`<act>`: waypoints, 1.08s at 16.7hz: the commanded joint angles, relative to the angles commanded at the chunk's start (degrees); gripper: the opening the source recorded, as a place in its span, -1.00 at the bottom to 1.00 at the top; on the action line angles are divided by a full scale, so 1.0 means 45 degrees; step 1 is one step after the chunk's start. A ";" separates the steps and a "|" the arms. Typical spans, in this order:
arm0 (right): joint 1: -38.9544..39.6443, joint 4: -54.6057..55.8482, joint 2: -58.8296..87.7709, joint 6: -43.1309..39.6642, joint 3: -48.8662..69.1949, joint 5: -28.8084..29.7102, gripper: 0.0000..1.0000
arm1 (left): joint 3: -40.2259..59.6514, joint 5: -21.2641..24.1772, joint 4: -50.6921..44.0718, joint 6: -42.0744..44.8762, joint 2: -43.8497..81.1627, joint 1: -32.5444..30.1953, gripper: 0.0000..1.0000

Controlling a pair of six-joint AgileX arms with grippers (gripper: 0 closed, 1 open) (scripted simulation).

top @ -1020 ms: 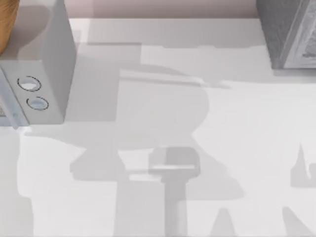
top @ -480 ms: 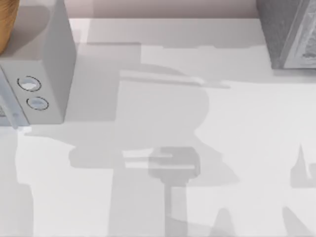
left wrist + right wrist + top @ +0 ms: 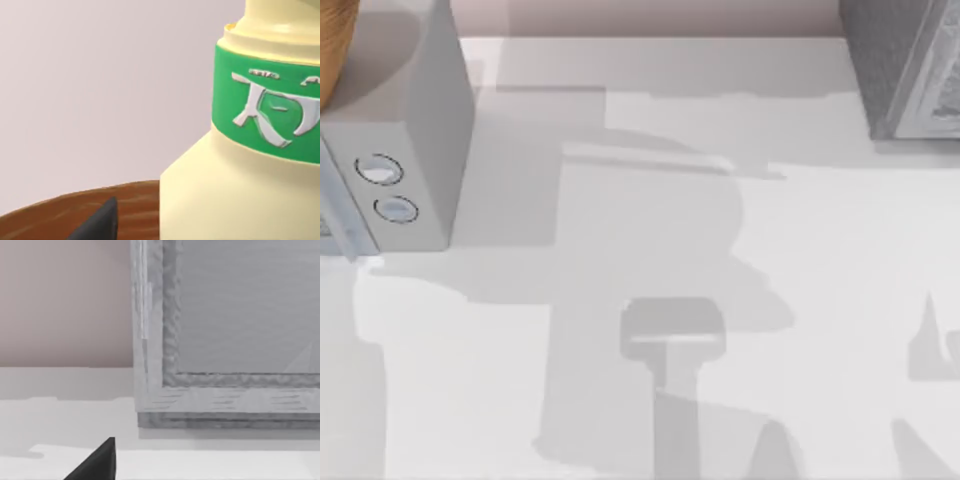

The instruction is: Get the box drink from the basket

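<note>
The box drink (image 3: 240,175) is pale yellow with a green label band, and it sits very close in the left wrist view. Below it curves the brown rim of the basket (image 3: 55,217). A dark part of my left gripper (image 3: 100,222) sticks up beside the drink, a small gap away from its side. In the top view a corner of the orange-brown basket (image 3: 332,50) peeks in at the far left back. A dark part of my right gripper (image 3: 97,462) hangs over the white table, facing a grey speckled block (image 3: 240,315).
A large grey box with two round rings (image 3: 400,130) stands at the table's left, under the basket. The grey speckled block (image 3: 900,60) fills the back right corner. Arm shadows fall across the white table (image 3: 820,250) at its middle and front.
The arm shadows at the table's front middle have shifted and the broad shadow now reaches further toward the front left. The grey box, the basket and the block have not moved.
</note>
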 joint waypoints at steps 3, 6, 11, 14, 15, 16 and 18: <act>0.0000 0.0000 0.0000 0.0000 0.0000 0.0000 1.00 | 0.0561 -0.0137 0.0178 0.0000 0.0736 -0.0149 1.00; 0.0000 0.0000 0.0000 0.0000 0.0000 0.0000 1.00 | 0.0777 -0.0190 0.0246 0.0000 0.1019 -0.0206 1.00; 0.0000 0.0000 0.0000 0.0000 0.0000 0.0000 1.00 | 0.0777 -0.0190 0.0246 0.0000 0.1019 -0.0206 0.70; 0.0000 0.0000 0.0000 0.0000 0.0000 0.0000 1.00 | 0.0777 -0.0190 0.0246 0.0000 0.1019 -0.0206 0.25; 0.0000 0.0000 0.0000 0.0000 0.0000 0.0000 1.00 | 0.0777 -0.0190 0.0246 0.0000 0.1019 -0.0206 0.10; 0.0000 0.0000 0.0000 0.0000 0.0000 0.0000 1.00 | 0.0777 -0.0190 0.0246 0.0000 0.1019 -0.0206 -0.06; 0.0000 0.0000 0.0000 0.0000 0.0000 0.0000 1.00 | 0.0777 -0.0190 0.0246 0.0000 0.1019 -0.0206 -0.36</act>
